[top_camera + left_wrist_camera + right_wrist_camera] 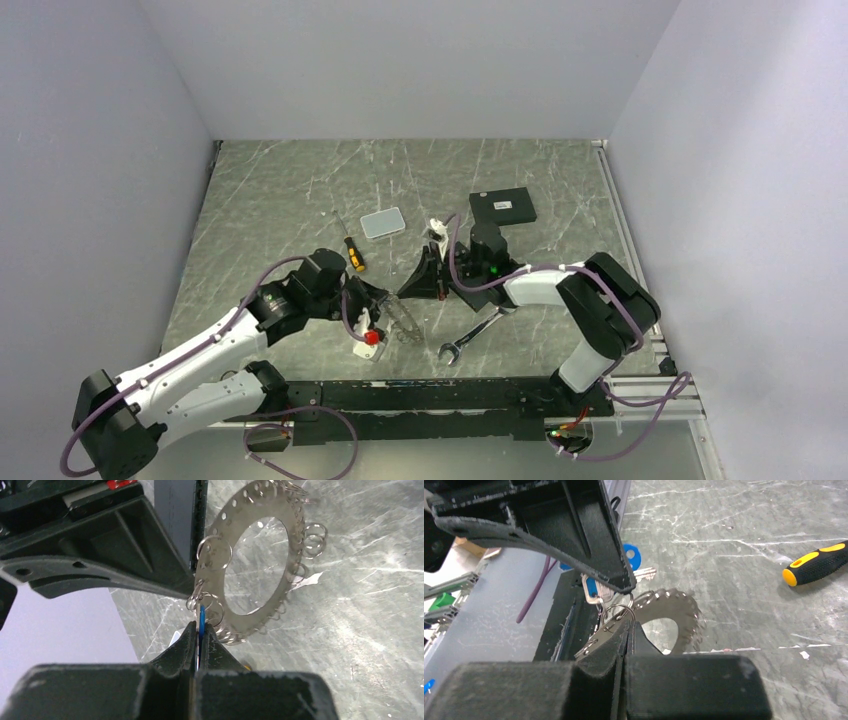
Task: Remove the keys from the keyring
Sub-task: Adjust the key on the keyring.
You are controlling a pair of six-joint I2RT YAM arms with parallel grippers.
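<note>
One marbled tabletop [280,190], two arms meeting at its front middle. Lying around them are one wrench [470,335], two black flat rectangles [503,207], one pale pad [382,222] and one screwdriver [353,253]. One keyring [247,621], a holed disc fringed with little rings, is up on edge between the claws. The left claw [201,630] is clamped on the one blue tag [201,615]. The right claw [626,626] is pinched closed on one small split ring [616,611], with two blue-marked keys [591,590] just beside it.
</note>
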